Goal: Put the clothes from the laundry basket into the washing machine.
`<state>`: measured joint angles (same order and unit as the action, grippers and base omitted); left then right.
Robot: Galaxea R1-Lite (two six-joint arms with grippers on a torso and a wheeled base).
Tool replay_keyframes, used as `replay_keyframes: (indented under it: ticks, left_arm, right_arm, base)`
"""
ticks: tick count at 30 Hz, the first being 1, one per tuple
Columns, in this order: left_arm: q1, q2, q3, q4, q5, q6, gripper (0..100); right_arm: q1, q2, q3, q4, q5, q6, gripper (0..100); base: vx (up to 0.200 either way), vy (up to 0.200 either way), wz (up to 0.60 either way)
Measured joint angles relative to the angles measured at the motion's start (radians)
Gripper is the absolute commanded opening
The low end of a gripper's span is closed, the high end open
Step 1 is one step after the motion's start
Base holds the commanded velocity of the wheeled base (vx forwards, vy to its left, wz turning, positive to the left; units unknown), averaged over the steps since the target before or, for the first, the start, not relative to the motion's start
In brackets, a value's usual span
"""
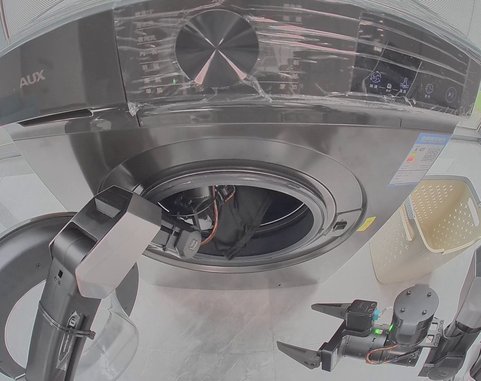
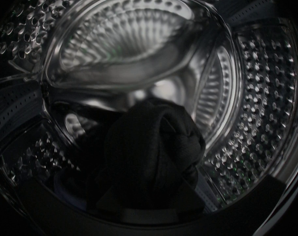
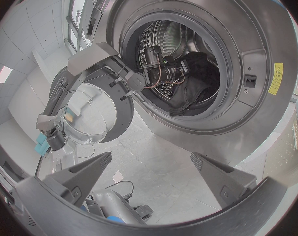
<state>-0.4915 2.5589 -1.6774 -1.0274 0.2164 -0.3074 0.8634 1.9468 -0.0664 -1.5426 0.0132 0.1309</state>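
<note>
Inside drum point(image 2: 263, 92), L wrist view: bunched black garment point(image 2: 149, 154).

Grey marbled floor point(image 1: 224, 324), plain white wall point(image 3: 22, 105), tall windows point(image 3: 75, 20) with daylight, gridded white ceiling point(image 3: 30, 33), one lit panel point(image 3: 3, 74)

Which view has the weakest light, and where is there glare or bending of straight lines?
Left wrist view: weakest light; the black garment nearly merges with shadow inside the drum. Head view: glare on the plastic film over the control panel; the washing machine looks bowed. Right wrist view: evenly lit, edges curved.
</note>
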Motion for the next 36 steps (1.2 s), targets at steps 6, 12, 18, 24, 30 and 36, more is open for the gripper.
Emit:
replay_keyframes:
  ticks: [6,12,18,24,30,36]
  left_arm:
    - [0.024,0.042,-0.076,-0.031,0.029,-0.003,100]
    - [0.026,0.039,-0.018,-0.031,0.027,-0.017,100]
    - [0.004,-0.018,0.150,0.021,-0.024,-0.022,100]
    - [-0.024,-0.078,0.323,0.067,-0.076,0.059,100]
    - [-0.032,-0.077,0.357,0.070,-0.085,0.091,100]
    - [-0.027,-0.071,0.359,0.074,-0.087,0.090,0]
  right_arm:
    - [0.001,0.009,-0.001,0.000,0.000,0.001,100]
    - [0.003,0.013,0.000,0.000,-0.001,0.001,100]
    - [0.001,0.014,0.001,0.000,-0.001,0.001,100]
    - [0.001,0.014,0.001,0.000,-0.001,0.001,100]
    - [0.000,0.015,0.003,0.000,-0.001,0.001,100]
    - [0.001,0.015,0.001,0.000,-0.001,0.001,100]
  base:
    - [0.000,0.000,0.00]
    - [0.000,0.000,0.00]
    - [0.000,0.000,0.00]
    - [0.000,0.000,0.00]
    - [0.000,0.000,0.00]
    - [0.000,0.000,0.00]
